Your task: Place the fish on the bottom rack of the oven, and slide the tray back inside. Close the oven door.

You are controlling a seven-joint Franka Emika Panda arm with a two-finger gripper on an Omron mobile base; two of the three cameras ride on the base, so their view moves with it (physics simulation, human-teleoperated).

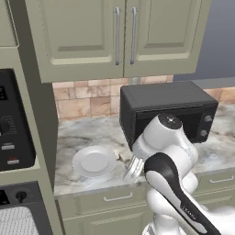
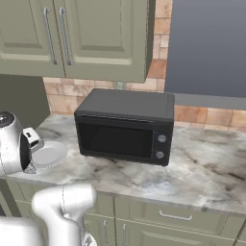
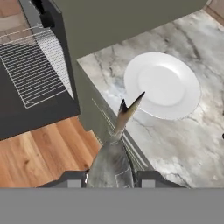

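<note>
A marbled grey counter (image 2: pixel 202 168) is seen running below the green cabinets. A round white plate (image 1: pixel 94 161) is set on it near the left end, bare on top. A black box-shaped countertop appliance (image 2: pixel 126 126) is stood on the counter just right of the plate, backed against the tiled wall.
</note>
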